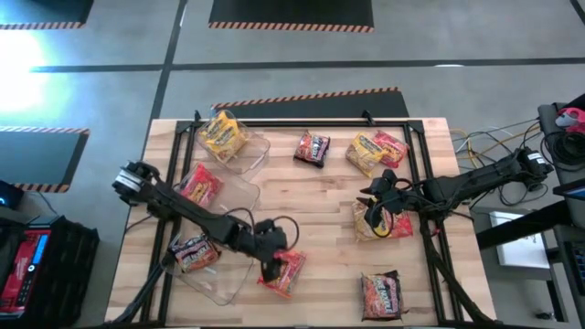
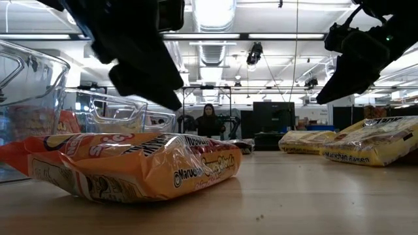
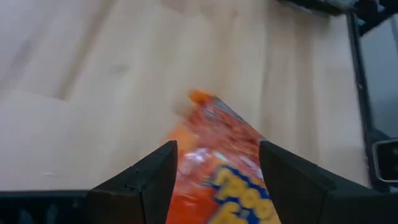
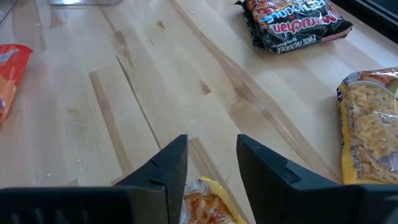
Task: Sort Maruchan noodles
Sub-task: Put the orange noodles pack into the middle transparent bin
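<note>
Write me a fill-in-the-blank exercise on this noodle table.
1. The left pincer is over an ___ noodle packet.
2. The right pincer is over a ___ noodle packet.
3. The dark noodle packet at the table's far side lies ___ the clear bins.

Missing words: orange; yellow; outside

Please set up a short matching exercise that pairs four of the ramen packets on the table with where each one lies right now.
Column one:
1. orange packet
2. yellow packet
3. dark packet
4. yellow packet by the right arm

Column two:
A. on bare wood at the far middle of the table
B. under the right gripper
C. under the left gripper
D. in the far-left clear bin

Pairs: 1-C, 2-D, 3-A, 4-B
</note>
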Controlling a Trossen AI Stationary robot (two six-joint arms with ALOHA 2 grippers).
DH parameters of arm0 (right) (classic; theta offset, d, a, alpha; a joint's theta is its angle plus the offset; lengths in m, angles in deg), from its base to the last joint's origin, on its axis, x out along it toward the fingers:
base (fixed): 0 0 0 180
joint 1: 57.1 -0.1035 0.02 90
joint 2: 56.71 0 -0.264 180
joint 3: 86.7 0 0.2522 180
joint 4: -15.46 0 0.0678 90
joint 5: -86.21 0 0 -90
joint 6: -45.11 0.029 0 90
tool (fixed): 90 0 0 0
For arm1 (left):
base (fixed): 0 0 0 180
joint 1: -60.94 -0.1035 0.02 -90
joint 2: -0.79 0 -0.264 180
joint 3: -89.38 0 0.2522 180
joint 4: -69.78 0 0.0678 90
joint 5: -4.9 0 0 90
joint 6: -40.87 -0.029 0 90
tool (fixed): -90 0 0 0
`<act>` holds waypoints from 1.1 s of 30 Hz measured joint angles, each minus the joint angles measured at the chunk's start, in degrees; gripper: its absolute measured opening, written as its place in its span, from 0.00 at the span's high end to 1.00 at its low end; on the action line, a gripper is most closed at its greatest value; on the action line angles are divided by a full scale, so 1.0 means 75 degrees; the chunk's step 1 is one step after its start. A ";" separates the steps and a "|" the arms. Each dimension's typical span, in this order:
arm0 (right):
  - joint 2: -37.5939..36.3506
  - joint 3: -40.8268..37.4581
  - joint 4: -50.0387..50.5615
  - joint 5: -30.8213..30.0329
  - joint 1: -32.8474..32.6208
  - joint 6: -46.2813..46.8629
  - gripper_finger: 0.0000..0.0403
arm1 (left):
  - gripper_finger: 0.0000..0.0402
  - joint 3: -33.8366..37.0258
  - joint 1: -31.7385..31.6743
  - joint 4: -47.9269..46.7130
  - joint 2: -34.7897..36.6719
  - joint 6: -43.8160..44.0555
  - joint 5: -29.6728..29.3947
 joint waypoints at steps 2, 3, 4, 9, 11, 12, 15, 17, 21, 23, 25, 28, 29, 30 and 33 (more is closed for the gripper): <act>0.0000 0.0000 0.0000 -0.0001 0.0002 0.0000 0.67 | 0.48 -0.0207 0.0151 -0.0186 -0.0238 0.0084 0.0086; 0.0000 0.0000 -0.0003 0.0000 0.0000 0.0000 0.67 | 0.48 -0.0359 0.0207 -0.0283 -0.0368 0.0072 0.0185; 0.0000 0.0000 -0.0002 -0.0002 0.0000 0.0000 0.67 | 0.48 -0.0536 0.0266 -0.0410 -0.0515 0.0040 0.0216; 0.0000 0.0000 0.0000 -0.0003 -0.0001 0.0000 0.69 | 0.48 -0.1522 0.0512 -0.1646 -0.1317 -0.0265 0.0389; 0.0000 0.0000 -0.0002 0.0000 0.0001 0.0000 0.69 | 0.48 -0.1910 0.0624 -0.2064 -0.1587 -0.0350 0.0316; 0.0000 0.0000 -0.0002 -0.0003 0.0001 0.0000 0.69 | 0.48 -0.2097 0.0681 -0.2266 -0.1700 -0.0428 0.0310; 0.0000 0.0000 -0.0001 -0.0002 0.0000 0.0000 0.69 | 0.48 -0.2569 0.0808 -0.2830 -0.1998 -0.0792 0.0256; 0.0000 0.0000 0.0000 -0.0003 0.0000 0.0000 0.68 | 0.48 -0.2847 0.0815 -0.3040 -0.2208 -0.1085 0.0248; 0.0000 0.0000 -0.0003 0.0000 0.0002 0.0000 0.67 | 0.48 -0.3224 0.0663 -0.3078 -0.2511 -0.1722 0.0269; 0.0000 0.0000 -0.0003 -0.0003 0.0001 0.0000 0.67 | 0.48 -0.3360 0.0539 -0.2998 -0.2617 -0.2013 0.0303; 0.0000 0.0000 0.0000 -0.0001 0.0001 0.0000 0.68 | 0.48 -0.3451 0.0403 -0.2857 -0.2697 -0.2285 0.0316; 0.0000 0.0000 -0.0003 0.0000 0.0000 0.0000 0.69 | 0.48 -0.3475 0.0212 -0.2466 -0.2743 -0.2700 0.0352; 0.0000 0.0000 0.0000 0.0000 -0.0001 0.0000 0.69 | 0.48 -0.3456 0.0143 -0.2343 -0.2745 -0.2823 0.0360; 0.0000 0.0000 0.0000 -0.0003 -0.0001 0.0000 0.69 | 0.48 -0.3436 0.0076 -0.2239 -0.2748 -0.2920 0.0358; 0.0000 0.0000 0.0000 0.0000 0.0001 0.0000 0.69 | 0.48 -0.3428 -0.0128 -0.2087 -0.2756 -0.3181 0.0082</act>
